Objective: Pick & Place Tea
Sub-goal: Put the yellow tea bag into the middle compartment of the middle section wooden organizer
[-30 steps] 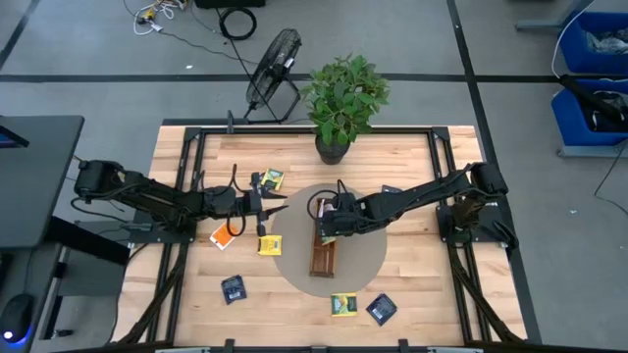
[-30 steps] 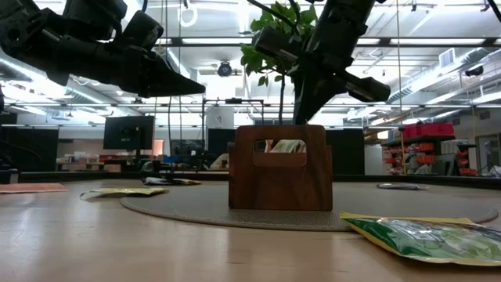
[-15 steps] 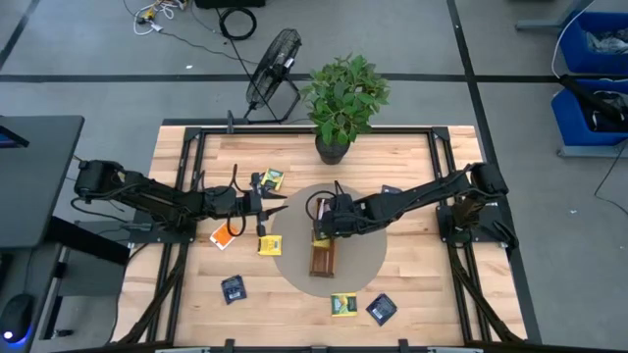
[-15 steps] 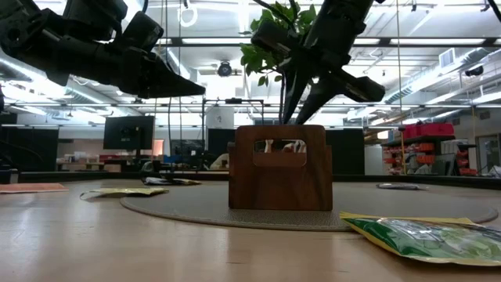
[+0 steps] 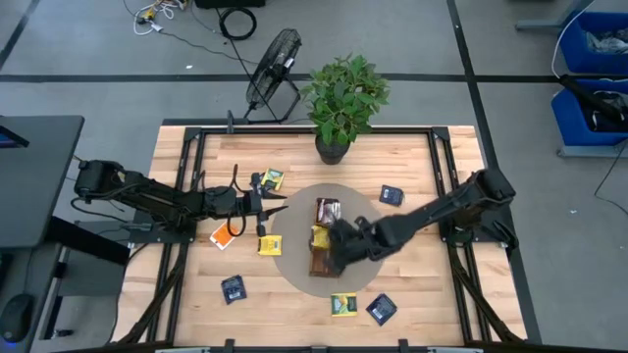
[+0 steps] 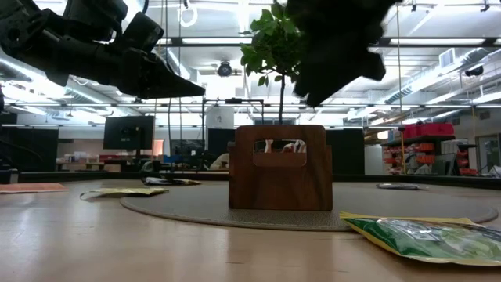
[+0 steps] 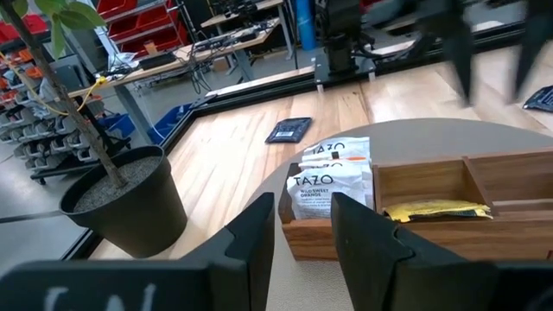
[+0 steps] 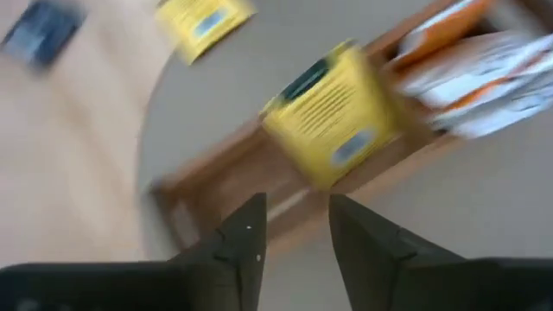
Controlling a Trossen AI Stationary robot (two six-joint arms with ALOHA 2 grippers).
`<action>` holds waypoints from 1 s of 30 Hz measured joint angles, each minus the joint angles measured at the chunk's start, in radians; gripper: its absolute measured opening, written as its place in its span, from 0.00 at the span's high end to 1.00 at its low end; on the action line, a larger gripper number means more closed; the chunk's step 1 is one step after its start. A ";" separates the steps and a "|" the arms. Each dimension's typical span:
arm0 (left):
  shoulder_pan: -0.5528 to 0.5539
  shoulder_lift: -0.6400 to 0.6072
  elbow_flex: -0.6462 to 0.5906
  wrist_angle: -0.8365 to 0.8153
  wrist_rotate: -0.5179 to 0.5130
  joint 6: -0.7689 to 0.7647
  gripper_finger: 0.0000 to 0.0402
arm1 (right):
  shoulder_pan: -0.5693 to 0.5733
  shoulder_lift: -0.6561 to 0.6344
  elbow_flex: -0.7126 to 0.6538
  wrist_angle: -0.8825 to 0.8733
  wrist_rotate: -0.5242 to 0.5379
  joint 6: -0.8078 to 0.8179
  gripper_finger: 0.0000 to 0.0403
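A long wooden tray [image 5: 323, 257] lies on a round grey mat [image 5: 294, 267] at mid-table. White and orange tea sachets [image 7: 331, 177] stand in its far compartment. A yellow sachet [image 8: 333, 117] lies tilted in the middle one [image 7: 430, 210]. My right gripper [image 8: 294, 220] hovers open above the tray's near half [image 5: 342, 245], with nothing between its fingers. My left gripper [image 5: 278, 207] waits open in the air left of the tray [image 7: 302, 233]. Loose tea sachets lie flat on the table: yellow [image 5: 269, 244], orange [image 5: 224, 235] and navy [image 5: 234, 288].
More sachets lie at the near edge [image 5: 343, 305] [image 5: 381, 309], the far right [image 5: 392, 195] and the far left [image 5: 272, 179]. A potted plant [image 5: 343, 98] stands at the far edge, and a fan [image 5: 273, 69] sits on the floor beyond it.
My right gripper has opened and let go of the yellow sachet, which now lies in the tray's middle compartment. It has then drawn away from the tray's far end toward the table's near edge.
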 joint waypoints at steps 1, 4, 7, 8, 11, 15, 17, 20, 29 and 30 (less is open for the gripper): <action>0.000 0.000 0.000 0.000 0.000 0.000 0.70 | 0.021 0.000 0.000 0.005 -0.005 -0.027 0.67; 0.000 0.000 0.000 0.000 0.000 -0.003 0.70 | 0.066 0.001 0.000 0.005 -0.030 -0.103 0.69; 0.000 0.000 0.000 0.000 0.000 -0.028 0.70 | 0.102 0.001 0.000 0.004 -0.025 -0.149 0.70; 0.000 0.000 0.000 0.001 0.000 -0.037 0.70 | 0.111 0.001 0.000 0.004 -0.025 -0.160 0.71; 0.000 0.000 0.000 0.001 0.001 -0.077 0.70 | 0.138 0.001 0.000 0.004 -0.032 -0.180 0.72; -0.002 0.000 0.000 0.008 0.039 -0.137 0.70 | 0.173 0.006 0.000 -0.007 -0.052 -0.148 0.73; -0.002 0.000 0.000 0.016 0.096 -0.179 0.70 | 0.194 0.009 0.000 -0.011 -0.053 -0.129 0.73; -0.011 0.000 0.000 0.053 0.206 -0.219 0.70 | 0.223 0.022 0.001 0.004 -0.052 -0.091 0.73; -0.090 0.000 0.000 0.083 0.259 -0.223 0.70 | 0.280 0.149 0.001 0.057 -0.126 -0.027 0.69; -0.100 0.000 0.000 0.085 0.260 -0.223 0.70 | 0.284 0.165 0.000 0.054 -0.138 -0.014 0.68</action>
